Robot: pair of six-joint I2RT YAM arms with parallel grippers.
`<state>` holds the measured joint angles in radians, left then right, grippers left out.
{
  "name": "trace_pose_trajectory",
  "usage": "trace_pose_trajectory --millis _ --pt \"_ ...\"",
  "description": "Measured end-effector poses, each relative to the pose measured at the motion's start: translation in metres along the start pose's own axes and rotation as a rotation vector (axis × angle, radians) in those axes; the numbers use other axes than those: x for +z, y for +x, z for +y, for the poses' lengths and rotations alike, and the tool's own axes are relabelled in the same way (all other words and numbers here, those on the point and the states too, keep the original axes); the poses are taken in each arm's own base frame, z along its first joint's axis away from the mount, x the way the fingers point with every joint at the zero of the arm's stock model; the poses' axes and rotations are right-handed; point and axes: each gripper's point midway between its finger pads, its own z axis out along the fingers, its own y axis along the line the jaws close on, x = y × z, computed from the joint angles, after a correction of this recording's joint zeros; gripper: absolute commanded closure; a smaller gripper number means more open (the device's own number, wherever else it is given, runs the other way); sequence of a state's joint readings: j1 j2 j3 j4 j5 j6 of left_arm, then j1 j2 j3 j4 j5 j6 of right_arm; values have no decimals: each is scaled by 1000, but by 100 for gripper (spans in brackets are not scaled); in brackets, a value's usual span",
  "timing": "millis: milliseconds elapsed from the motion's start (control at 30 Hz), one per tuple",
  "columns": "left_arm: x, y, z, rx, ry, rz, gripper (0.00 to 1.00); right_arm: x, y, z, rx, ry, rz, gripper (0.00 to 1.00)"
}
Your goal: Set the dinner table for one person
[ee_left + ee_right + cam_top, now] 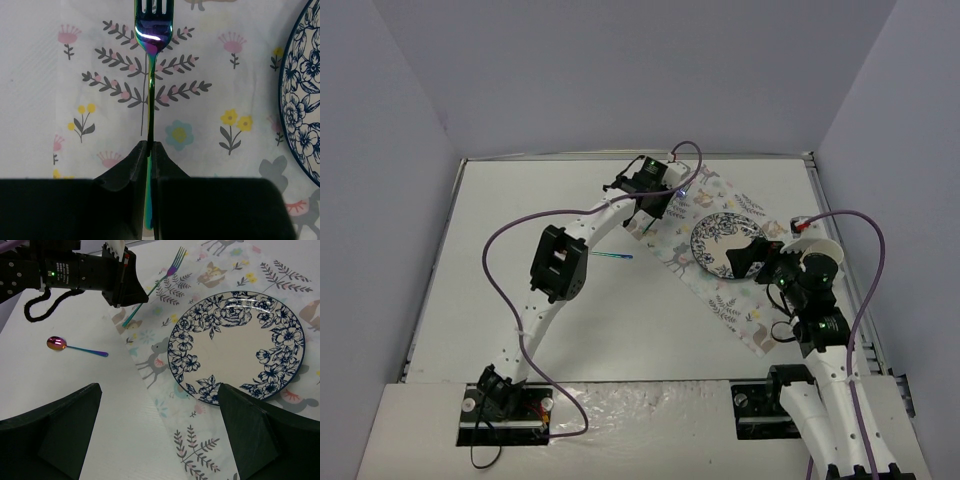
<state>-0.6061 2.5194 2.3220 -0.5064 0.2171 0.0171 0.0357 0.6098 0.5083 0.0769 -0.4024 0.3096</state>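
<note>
While the right pincer (160,437) hangs spread wide and empty toward the right edge of the surface (500,220), the real work sits farther out. That white surface fills the walled space, with both arms bolted at its near edge. Beyond the open fingers, a blue-flowered plate (235,347) lies on a patterned cloth (745,315) that runs slantwise from the far middle toward the near right corner. A spoon (75,347) lies on bare surface to the left of the cloth, near the centre.

Farther out, the left pincer (150,150) is clenched on the thin handle of a fork (150,90). Its tines point toward the far edge, over the cloth's left border beside the plate. I cannot tell whether the fork touches the cloth.

The risks look plain. Let go from any height and the fork may bounce or slide off the cloth's edge. Gripped so narrowly, it may twist and land askew. A pincer pressing down could drag the cloth and shift the plate.
</note>
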Motion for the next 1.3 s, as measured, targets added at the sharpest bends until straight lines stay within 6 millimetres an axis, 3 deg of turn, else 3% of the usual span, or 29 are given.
trace_pose_trajectory --millis 433,700,1000,1167,1300 --pt "16 2 0 5 1 0 100 2 18 -7 0 15 41 0" --pt "27 13 2 12 -2 23 77 2 21 -8 -5 17 47 0" --pt "28 7 6 25 -24 -8 52 1 20 -8 -8 16 45 0" --pt "5 5 9 -19 -68 -8 37 1 22 -8 -13 16 51 0" --pt "-43 -22 16 -71 -138 -76 13 7 22 -4 -23 10 87 0"
